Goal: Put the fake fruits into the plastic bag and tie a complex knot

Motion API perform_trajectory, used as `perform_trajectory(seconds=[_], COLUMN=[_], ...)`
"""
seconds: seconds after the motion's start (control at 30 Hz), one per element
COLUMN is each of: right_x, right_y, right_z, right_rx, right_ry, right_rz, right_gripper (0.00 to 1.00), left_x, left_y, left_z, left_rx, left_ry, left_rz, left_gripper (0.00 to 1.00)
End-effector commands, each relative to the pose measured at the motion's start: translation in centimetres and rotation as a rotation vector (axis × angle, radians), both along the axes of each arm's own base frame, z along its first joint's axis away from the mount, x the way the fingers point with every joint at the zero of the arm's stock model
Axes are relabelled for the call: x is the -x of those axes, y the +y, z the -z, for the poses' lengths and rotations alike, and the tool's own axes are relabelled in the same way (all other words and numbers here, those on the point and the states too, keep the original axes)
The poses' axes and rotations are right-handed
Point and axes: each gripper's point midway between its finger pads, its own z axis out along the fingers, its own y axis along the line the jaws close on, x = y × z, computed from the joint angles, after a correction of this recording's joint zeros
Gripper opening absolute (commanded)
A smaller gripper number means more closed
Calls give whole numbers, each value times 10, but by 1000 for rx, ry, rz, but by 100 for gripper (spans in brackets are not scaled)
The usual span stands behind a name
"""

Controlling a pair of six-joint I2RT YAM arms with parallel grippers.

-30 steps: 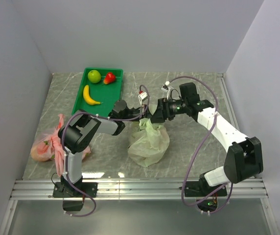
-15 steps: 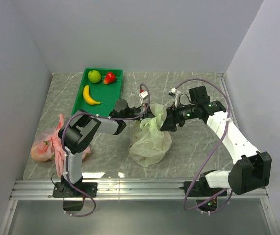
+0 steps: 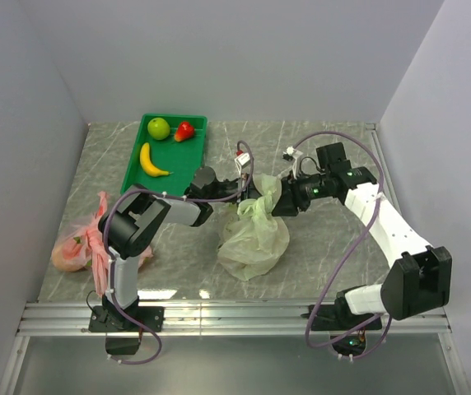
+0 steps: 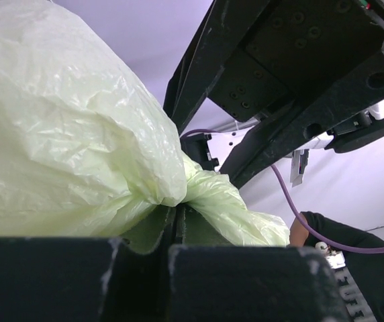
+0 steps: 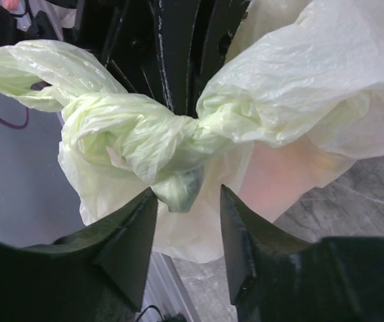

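The pale green plastic bag (image 3: 254, 239) sits mid-table, its top twisted into a knot (image 5: 138, 134). My left gripper (image 3: 242, 188) is shut on the bag's neck (image 4: 178, 194), its jaws pressed together. My right gripper (image 5: 188, 198) is open just right of the bag, its jaws standing either side of the knot's tail (image 5: 178, 188) with a gap left. An orange-pink fruit (image 5: 279, 168) shows through the bag's film. A green apple (image 3: 159, 127), a small red fruit (image 3: 184, 130) and a yellow banana (image 3: 151, 160) lie in the green tray (image 3: 196, 148).
A pink plastic bag (image 3: 83, 247) with something peach-coloured inside lies at the table's left edge. Both forearms cross over the table's middle, and a purple cable (image 3: 347, 247) loops beside the right arm. Walls close in on three sides.
My right arm shifted a little at the bag's right, and its jaws have narrowed around the knot. The left gripper has kept its hold and place.
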Motion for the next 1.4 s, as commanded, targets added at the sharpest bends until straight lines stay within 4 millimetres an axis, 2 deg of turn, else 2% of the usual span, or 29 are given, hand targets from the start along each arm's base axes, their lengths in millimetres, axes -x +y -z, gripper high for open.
perform_trajectory(seconds=[0.0, 0.3, 0.4, 0.5, 0.53, 0.6, 0.63, 0.7, 0.73, 0.87, 0.97, 1.03, 1.13, 1.17, 1.27, 1.37], right_x=[-11, -16, -15, -12, -11, -9, -9, -8, -9, -9, -8, -6, -3, -3, 0, 0], right_y=[10, 16, 15, 14, 14, 12, 11, 9, 9, 10, 11, 12, 15, 15, 20, 23], right_z=[-22, -35, -33, -29, -28, -26, -25, -25, -26, -31, -33, -32, -31, -30, -28, -26], right_rx=[-43, -69, -61, -49, -44, -31, -26, -15, -15, -22, -27, -32, -36, -33, -36, -36], right_ry=[-62, -77, -75, -70, -67, -66, -69, -82, -84, -97, -97, -87, -78, -73, -57, -40], right_rz=[-27, -23, -26, -36, -39, -50, -51, -54, -51, -56, -68, -75, -90, -90, -106, -111], right_gripper=[48, 51, 38, 14, 13, 2, 0, 0, 0, 0, 0, 0, 0, 0, 0, 13], left_x=[2, 6, 7, 8, 8, 7, 7, 7, 5, 5, 5, 5, 4, 3, 4, 5], left_y=[-4, -4, -4, -3, -3, -2, -2, 0, 2, 8, 13, 13, 12, 11, 7, 5], left_z=[-25, -18, -19, -18, -17, -19, -20, -20, -18, -13, -13, -12, -19, -19, -28, -34], left_rx=[56, 28, 30, 26, 23, 26, 26, 21, 11, -21, -40, -49, -25, -15, 24, 47], left_ry=[-76, -80, -81, -83, -82, -91, -96, -103, -102, -99, -108, -131, -135, -134, -135, -147], left_rz=[10, 21, 23, 21, 22, 18, 21, 21, 15, 10, 3, 0, -6, -6, 5, 16], left_gripper=[1, 0, 1, 1, 1, 0, 1, 5, 13, 30, 37, 38, 31, 23, 10, 1])
